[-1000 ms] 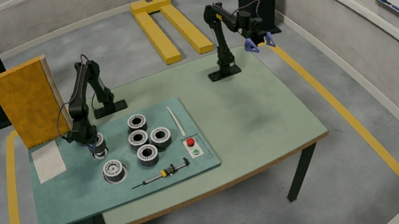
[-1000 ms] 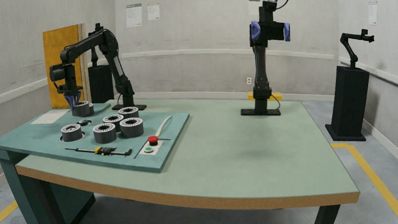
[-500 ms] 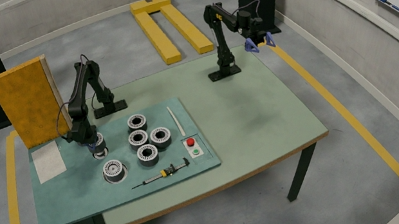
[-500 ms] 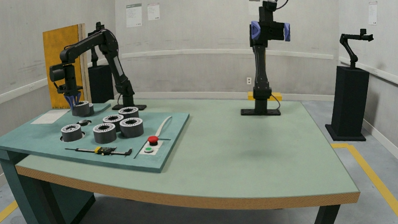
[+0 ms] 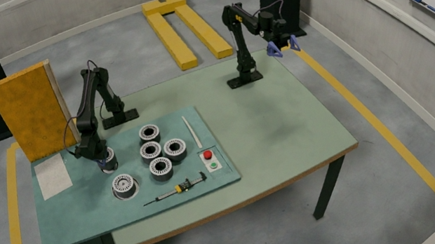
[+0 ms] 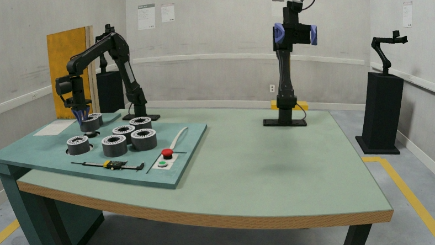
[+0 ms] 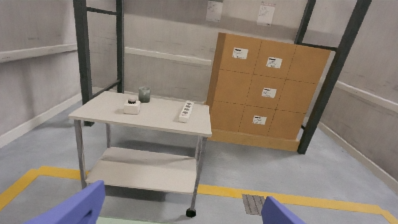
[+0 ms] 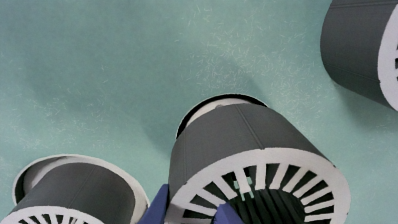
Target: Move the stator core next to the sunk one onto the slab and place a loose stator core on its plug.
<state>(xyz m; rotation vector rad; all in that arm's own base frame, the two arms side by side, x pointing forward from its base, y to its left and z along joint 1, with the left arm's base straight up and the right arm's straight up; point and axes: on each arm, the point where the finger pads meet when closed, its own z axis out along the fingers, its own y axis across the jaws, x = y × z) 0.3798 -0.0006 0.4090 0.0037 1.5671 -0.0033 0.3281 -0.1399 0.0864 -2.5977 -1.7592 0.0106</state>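
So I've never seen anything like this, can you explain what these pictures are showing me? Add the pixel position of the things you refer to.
These are two black robot arms on a table, each ending in a two-fingered gripper. The top picture looks down on everything; the exterior one looks across the table. The other two come from cameras on the arms' wrists.

On the blue-green slab (image 5: 82, 220) (image 6: 39, 152) are ring-shaped stator cores: one sunk core (image 5: 125, 190) (image 6: 78, 148) (image 8: 85, 190), a cluster of four, and another partly hidden behind the working arm. A caliper (image 5: 182, 186) (image 6: 115, 165) and a red button (image 5: 207, 154) (image 6: 166, 152) are there too.

The right gripper (image 5: 102, 162) (image 6: 81, 119) (image 8: 189, 193) grips the held core (image 5: 110, 161) (image 6: 90, 125) (image 8: 240, 135) by its wall, over a plug. The left gripper (image 5: 282, 47) (image 6: 295, 34) (image 7: 186, 196) is open, holding nothing.
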